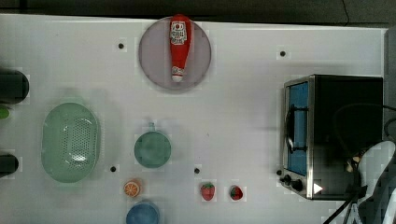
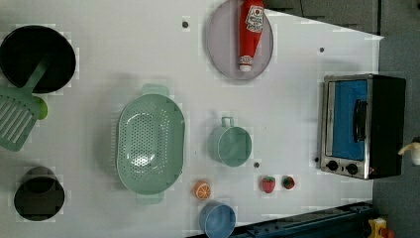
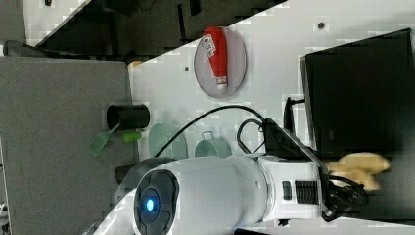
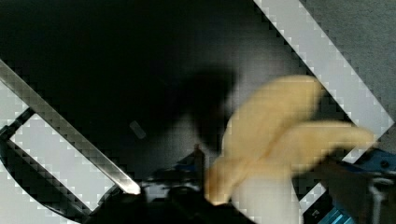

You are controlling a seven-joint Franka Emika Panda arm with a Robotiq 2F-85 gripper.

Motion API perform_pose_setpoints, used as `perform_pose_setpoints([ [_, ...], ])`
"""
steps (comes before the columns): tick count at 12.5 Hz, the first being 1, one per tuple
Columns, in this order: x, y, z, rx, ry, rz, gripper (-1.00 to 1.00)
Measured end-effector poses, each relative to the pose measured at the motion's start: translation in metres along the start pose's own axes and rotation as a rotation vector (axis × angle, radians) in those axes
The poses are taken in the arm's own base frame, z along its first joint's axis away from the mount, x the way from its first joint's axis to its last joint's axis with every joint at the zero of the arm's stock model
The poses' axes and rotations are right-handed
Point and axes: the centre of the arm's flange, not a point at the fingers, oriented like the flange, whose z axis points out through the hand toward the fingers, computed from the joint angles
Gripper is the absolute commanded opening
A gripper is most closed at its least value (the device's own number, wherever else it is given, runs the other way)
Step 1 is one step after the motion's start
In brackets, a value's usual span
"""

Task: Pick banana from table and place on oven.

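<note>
The banana (image 3: 359, 165) was over the black top of the oven (image 3: 357, 88), close to the edge of that top nearest the arm and not out over its middle. In the right view it lay directly off the tip of the pincer (image 3: 337, 170), on the right view's right of it, its long axis running on in nearly the same line as the arm, stubby fingers fanned away from the wrist. The wrist view put the banana (image 4: 280, 135) hard up against the camera, with a soft shadow on the oven (image 4: 116, 60) beside it. From that I judged it was at or just above the surface, but I could not see contact. The pincer was apart and still opening, not clamped on the fruit.

The top looked flat, dark and bare, with plenty of free room further in. The margin was the thin side: past the near edge came a strip of white table (image 4: 322, 51) and then grey floor (image 4: 364, 28). Loose black cables (image 3: 347, 193) hung just beside the wrist.
</note>
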Motion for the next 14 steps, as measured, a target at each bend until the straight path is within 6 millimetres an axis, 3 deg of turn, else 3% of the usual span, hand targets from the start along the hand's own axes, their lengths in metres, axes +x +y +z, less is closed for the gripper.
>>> perform_pose_setpoints([
  [1,0.0,-0.009,-0.002,-0.002,0.003,-0.033,0.95],
  [2,0.002,-0.023,-0.007,0.0,0.019,-0.068,1.0],
  [5,0.002,-0.07,-0.024,0.031,0.062,-0.141,1.0],
  [8,-0.006,-0.104,-0.038,0.042,0.045,-0.194,1.0],
  [9,-0.014,-0.116,-0.046,0.053,0.028,-0.197,1.0],
  [11,-0.05,-0.146,-0.072,0.054,-0.078,-0.175,1.0],
  [14,-0.106,-0.193,-0.146,0.085,-0.047,-0.067,1.0],
])
